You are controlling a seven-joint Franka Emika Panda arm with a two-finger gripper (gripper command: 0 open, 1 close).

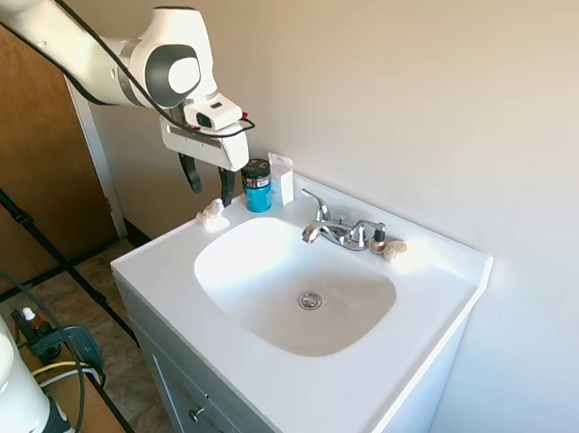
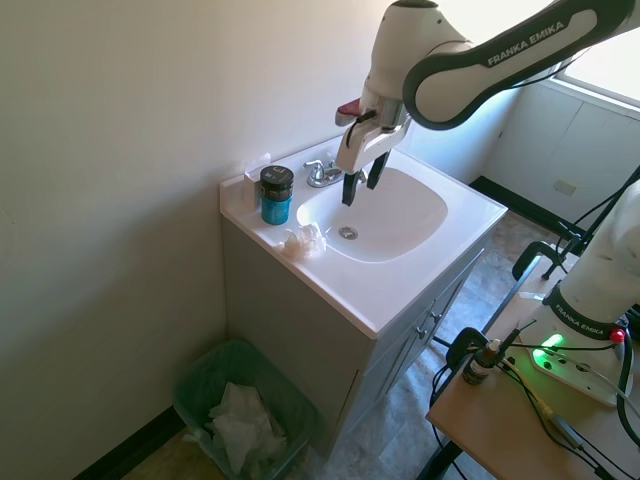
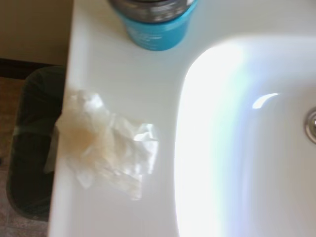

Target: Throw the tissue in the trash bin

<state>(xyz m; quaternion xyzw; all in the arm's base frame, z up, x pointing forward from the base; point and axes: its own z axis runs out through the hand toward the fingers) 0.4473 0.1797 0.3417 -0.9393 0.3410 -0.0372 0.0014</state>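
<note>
The tissue [image 1: 210, 216], a small crumpled white wad, lies on the sink counter's corner beside the basin; it also shows as the tissue [image 2: 305, 241] near the counter's edge and the tissue [image 3: 106, 143] close up. My gripper [image 1: 207, 186] hangs open well above the counter, off to the tissue's basin side, fingers pointing down with nothing between them; from the other side the gripper [image 2: 360, 184] hovers over the basin's rim. On the floor beside the cabinet stands the trash bin [image 2: 205, 377], a green-lined bin holding white paper, and the bin's dark edge [image 3: 29, 148] shows below the counter.
A blue jar with a black lid [image 1: 257, 185] and an upright white card [image 1: 282, 179] stand at the counter's back. The chrome faucet [image 1: 339, 231] sits behind the basin [image 1: 274, 278], with a beige lumpy object [image 1: 393, 248] beside it. A wall runs close behind.
</note>
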